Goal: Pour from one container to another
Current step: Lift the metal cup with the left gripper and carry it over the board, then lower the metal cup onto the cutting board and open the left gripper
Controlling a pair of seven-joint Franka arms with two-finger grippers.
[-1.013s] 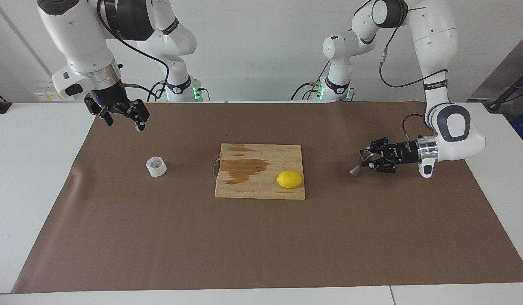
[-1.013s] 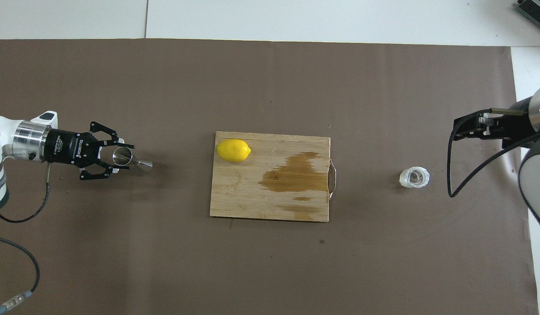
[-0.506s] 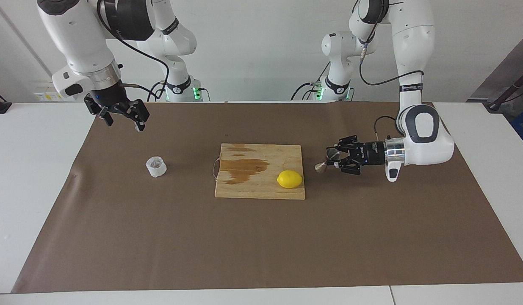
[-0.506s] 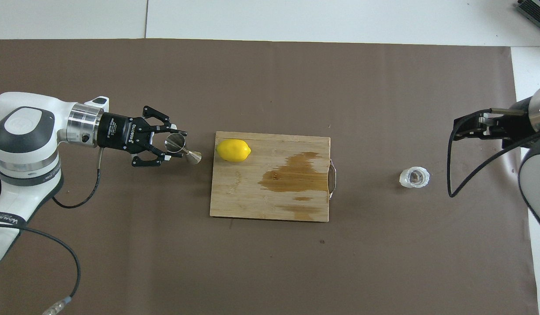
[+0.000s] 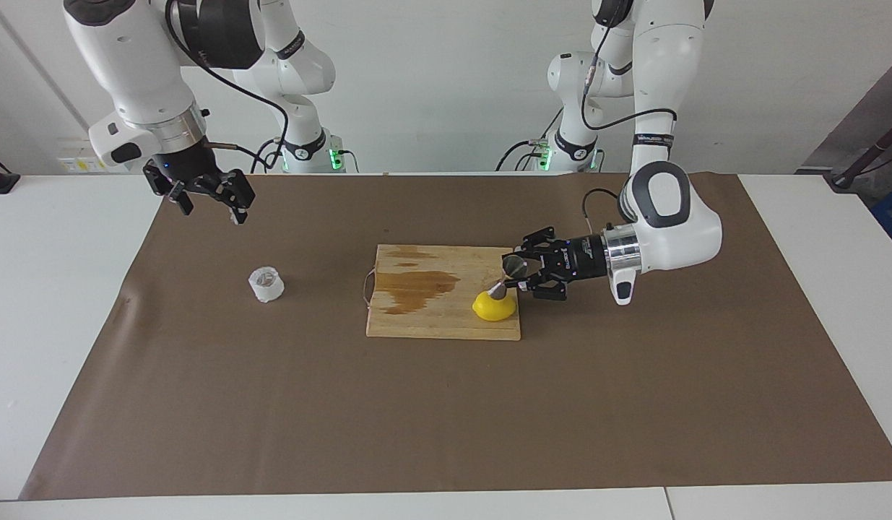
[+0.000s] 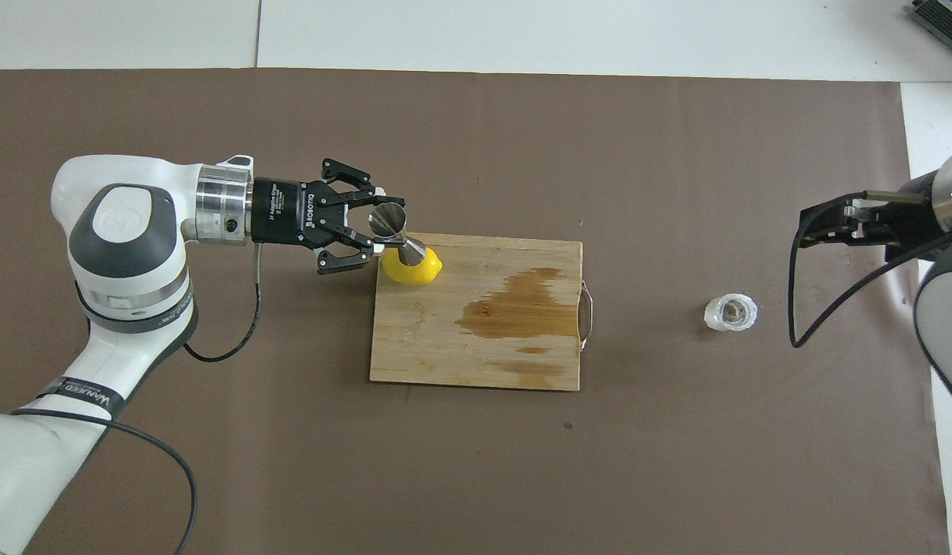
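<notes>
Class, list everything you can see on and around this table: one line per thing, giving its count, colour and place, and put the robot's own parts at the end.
white cup: one, white and crinkled, on the paper toward the right arm's end of the table.
cutting board: one, pale wood with a dark stain, mid-table on the paper.
lemon: one, yellow, on the board's corner toward the left arm's end.
jigger: one, shiny steel, tilted in the air over the lemon, held by the left gripper.
brown paper: one sheet, brown, covering the table.
left gripper: one, black, shut on the jigger over the board's edge.
right gripper: one, black, open, waiting in the air, above the paper near the white cup.
</notes>
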